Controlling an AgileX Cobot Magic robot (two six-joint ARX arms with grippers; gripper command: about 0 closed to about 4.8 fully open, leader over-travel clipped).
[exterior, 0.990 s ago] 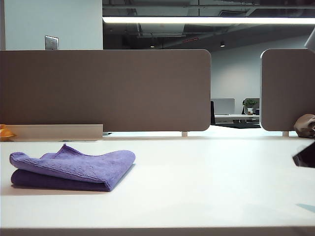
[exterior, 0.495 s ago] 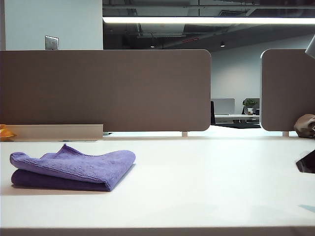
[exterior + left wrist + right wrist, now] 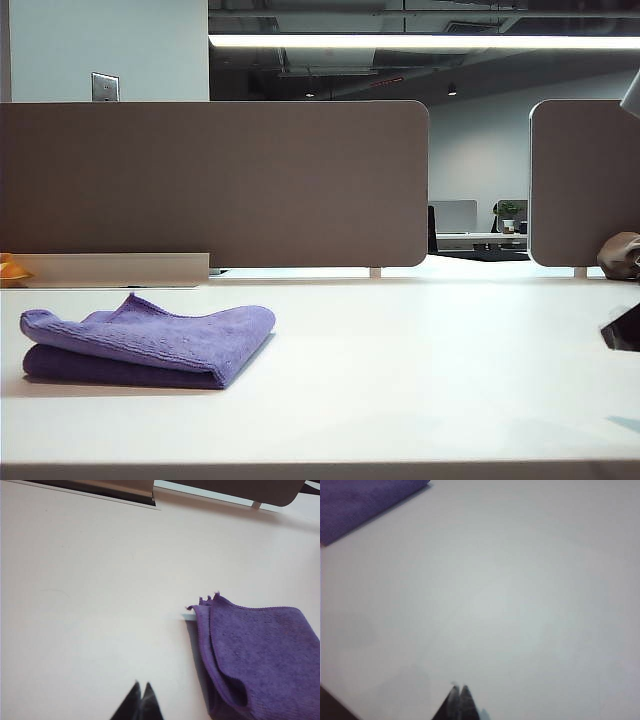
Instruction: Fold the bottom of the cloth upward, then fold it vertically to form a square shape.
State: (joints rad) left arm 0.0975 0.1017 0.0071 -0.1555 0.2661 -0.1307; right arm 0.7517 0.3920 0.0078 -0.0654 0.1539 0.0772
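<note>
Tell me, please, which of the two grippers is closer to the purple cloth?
The left gripper: its shut tips sit just beside the folded cloth edge. The right gripper, also shut, is over bare table, with the cloth far off.

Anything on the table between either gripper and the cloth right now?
Nothing visible. The left gripper and right gripper are both shut, with only bare table between them and the folded cloth.

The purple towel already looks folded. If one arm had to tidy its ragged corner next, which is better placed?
Left, probably. The left gripper, shut, hovers beside the purple fuzzy microfibre towel; for the right gripper, also shut, the towel sits far across the white table.
</note>
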